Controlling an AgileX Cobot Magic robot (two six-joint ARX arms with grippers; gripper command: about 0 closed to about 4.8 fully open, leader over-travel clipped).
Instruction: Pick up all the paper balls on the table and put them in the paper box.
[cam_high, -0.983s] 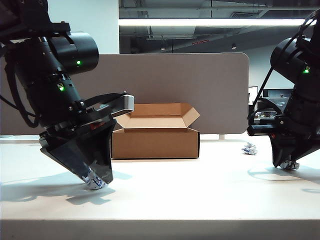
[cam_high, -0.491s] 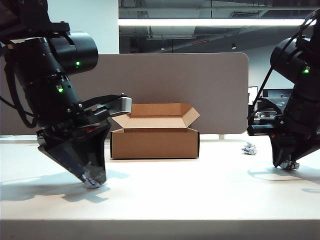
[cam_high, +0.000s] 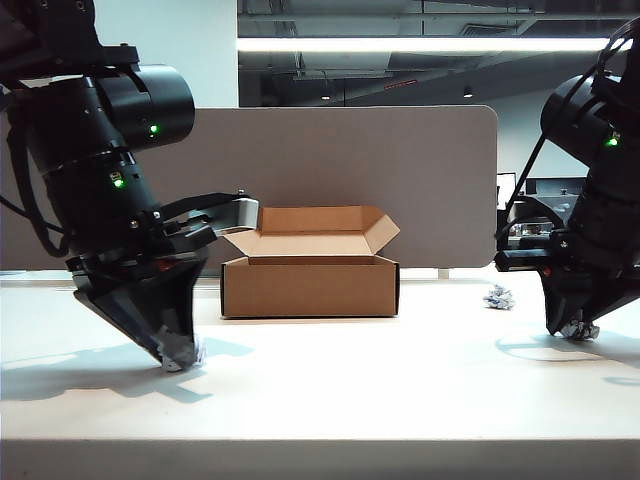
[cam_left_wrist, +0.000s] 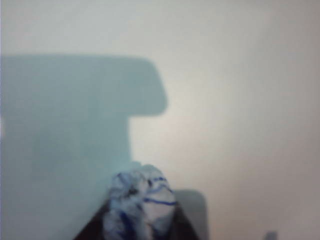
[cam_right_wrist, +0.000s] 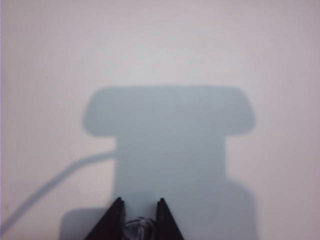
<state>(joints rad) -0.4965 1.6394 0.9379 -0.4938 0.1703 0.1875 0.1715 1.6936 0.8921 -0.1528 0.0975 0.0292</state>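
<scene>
Low rectangular brown cardboard box (cam_high: 310, 271): four flaps raised, standing at the back of the smooth white table (cam_high: 400, 390); interior hidden from this angle.

Crumpled white paper balls with blue ink marks, three:
- one (cam_left_wrist: 142, 205) on the table left of the box, pinched between the dark fingers of the left tool (cam_high: 175, 352);
- one (cam_high: 580, 329) at far right, clamped in the narrowly closed right tool (cam_right_wrist: 140, 222) (blurred in the wrist view);
- one (cam_high: 498, 296) loose, between box and right tool.
</scene>
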